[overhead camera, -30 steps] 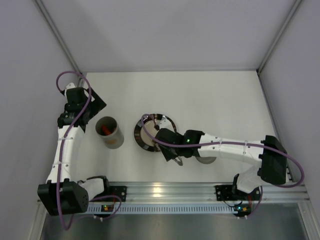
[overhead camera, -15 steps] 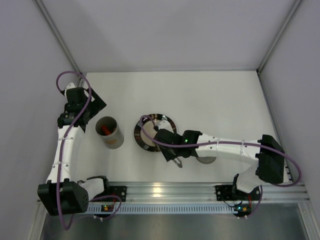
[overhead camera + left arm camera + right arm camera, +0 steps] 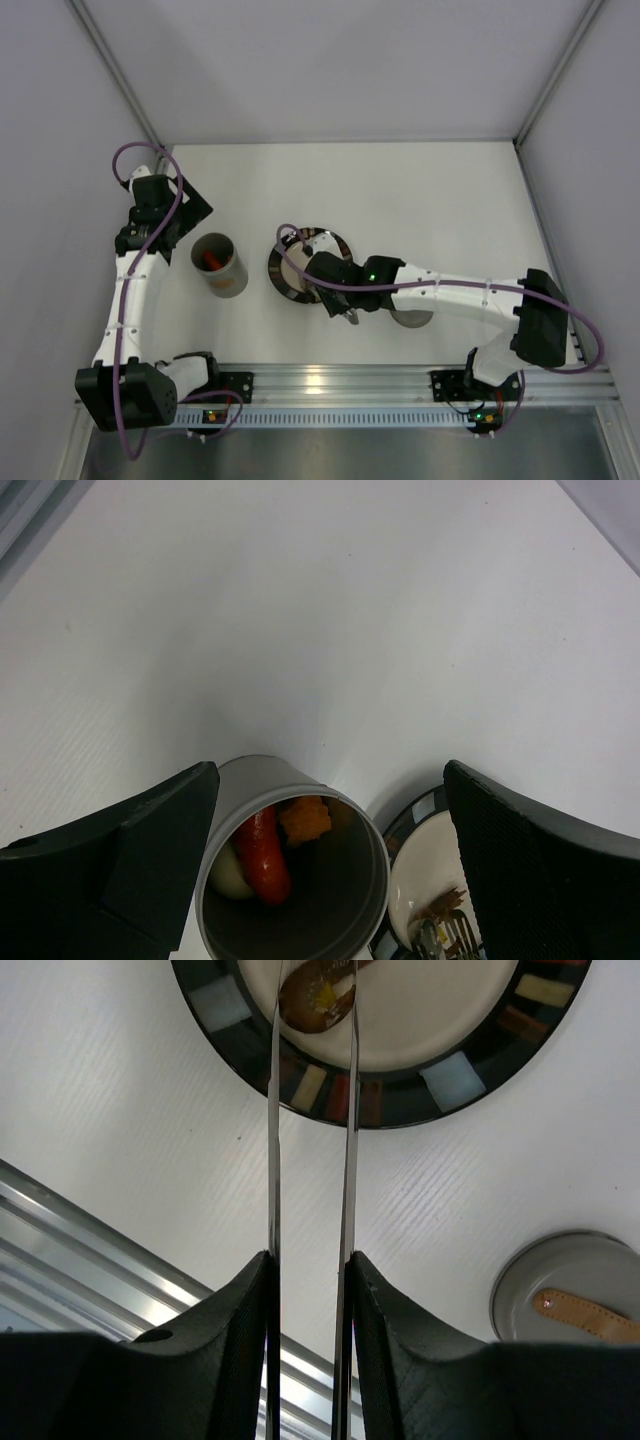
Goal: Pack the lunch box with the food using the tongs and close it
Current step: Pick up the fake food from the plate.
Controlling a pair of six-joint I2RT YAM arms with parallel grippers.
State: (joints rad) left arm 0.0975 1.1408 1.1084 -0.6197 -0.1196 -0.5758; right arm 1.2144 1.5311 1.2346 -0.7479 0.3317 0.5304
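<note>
The right hand (image 3: 310, 1300) has squeezed the long thin silver metal tongs (image 3: 272, 1160) tighter, pinching them around a brown food bit (image 3: 315, 995) on the round black-rimmed plate (image 3: 440, 1080). It looks ready to lift.

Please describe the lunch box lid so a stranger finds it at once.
Start at the round black-rimmed plate in the middle. Beside it, toward the right arm's base, lies the lid: a flat grey disc, the only thing bearing a tan strap handle.
</note>
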